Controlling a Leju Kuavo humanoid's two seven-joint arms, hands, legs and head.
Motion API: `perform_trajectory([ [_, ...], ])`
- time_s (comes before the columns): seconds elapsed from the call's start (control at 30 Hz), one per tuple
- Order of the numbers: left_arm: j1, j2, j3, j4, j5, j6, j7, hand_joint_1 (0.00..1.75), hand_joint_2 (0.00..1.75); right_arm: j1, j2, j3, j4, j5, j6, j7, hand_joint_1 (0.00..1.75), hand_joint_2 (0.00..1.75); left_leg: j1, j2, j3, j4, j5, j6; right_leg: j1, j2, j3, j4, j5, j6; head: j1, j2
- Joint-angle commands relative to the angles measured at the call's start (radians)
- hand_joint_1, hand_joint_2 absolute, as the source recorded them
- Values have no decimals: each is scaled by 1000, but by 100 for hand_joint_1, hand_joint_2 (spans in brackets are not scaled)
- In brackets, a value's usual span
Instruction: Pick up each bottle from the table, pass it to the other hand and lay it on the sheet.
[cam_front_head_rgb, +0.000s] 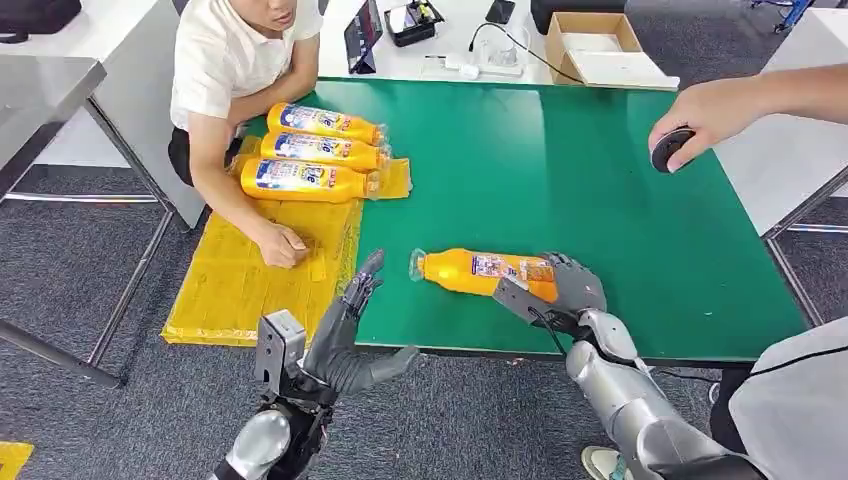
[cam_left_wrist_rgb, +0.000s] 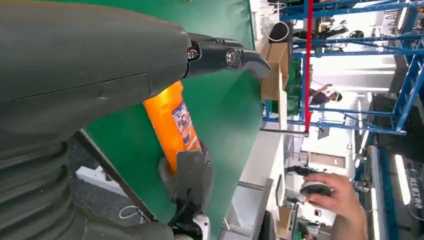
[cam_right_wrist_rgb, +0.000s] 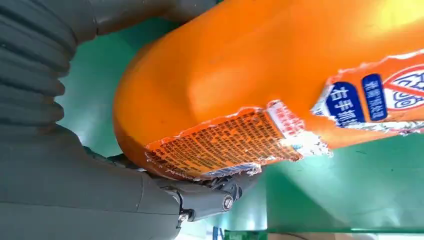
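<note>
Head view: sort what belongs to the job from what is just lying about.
Job: bottle in the right hand; left hand; yellow sheet; three bottles on it.
Lying about: cardboard box; tablet; black tray; power strip.

Green table (cam_front_head_rgb: 560, 170), yellow sheet, four orange bottles.

Table: flat green top with a dark edge, set above grey carpet. Yellow sheet (cam_front_head_rgb: 240, 275): lies over the table's left end, creased. On the sheet, three orange bottles (cam_front_head_rgb: 310, 150) lie on their sides in a close row, caps toward the table's middle, printed labels up. A seated person's forearm and fist (cam_front_head_rgb: 283, 243) rest on the sheet just in front of the row. One orange bottle (cam_front_head_rgb: 480, 271) lies on its side on the bare green near the front edge, cap toward the sheet, label torn; the right hand (cam_front_head_rgb: 560, 292) is wrapped round its base end.
</note>
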Motion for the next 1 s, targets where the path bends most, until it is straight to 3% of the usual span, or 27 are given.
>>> perform_trajectory([
  [0.03, -75, 3, 5, 111, 26, 2, -2, 0, 175, 6, -11, -10, 107, -21, 50, -1, 175, 175, 1, -2, 4, -1, 0, -1, 1, -2, 5, -2, -1, -2, 0, 0],
  [0.3, -80, 2, 10, 122, 44, 13, -17, 0, 175, 29, -22, -45, 112, -58, 68, -40, 175, 175, 2, -3, 8, -2, -1, -2, 2, -4, 9, -3, -2, -2, 0, 0],
  [0.33, -79, 4, 10, 117, 45, 22, -24, 0, 175, 38, -12, -89, 102, -109, 61, -106, 175, 175, 1, -3, 8, -2, -1, -2, 1, -4, 8, -2, -2, -2, 0, 0],
  [0.43, -72, 3, 18, 109, 49, 32, -28, 0, 175, 46, 2, -122, 86, -153, 61, -158, 175, 175, 2, -3, 9, -2, -1, -2, 2, -3, 9, -3, -2, -3, 0, 0],
  [0.6, -11, -1, 62, 54, 65, 75, -66, 0, 175, 88, 55, -205, -29, -322, 58, -381, 175, 175, 2, 2, 9, -2, -2, -2, 2, 2, 9, -2, -1, -3, 0, 0],
  [0.73, 7, -2, 71, 32, 66, 91, -77, 0, 175, 104, 59, -206, -58, -338, 54, -394, 175, 175, 2, 2, 7, -1, -2, -2, 2, 1, 7, 0, -2, -3, 0, 0],
  [0.83, 55, -27, 126, -22, -10, 248, -178, 0, 175, 162, 74, -208, -167, -433, 68, -467, 175, 175, 2, 1, 5, 0, -2, -2, 3, 0, 6, 0, -1, -2, 0, 0],
  [1.0, 84, -27, 139, -57, 5, 258, -178, 0, 175, 211, 73, -186, -243, -464, 61, -457, 175, 175, 3, 2, 4, 0, -3, -2, 3, 2, 5, 0, -3, -3, 0, 0],
])
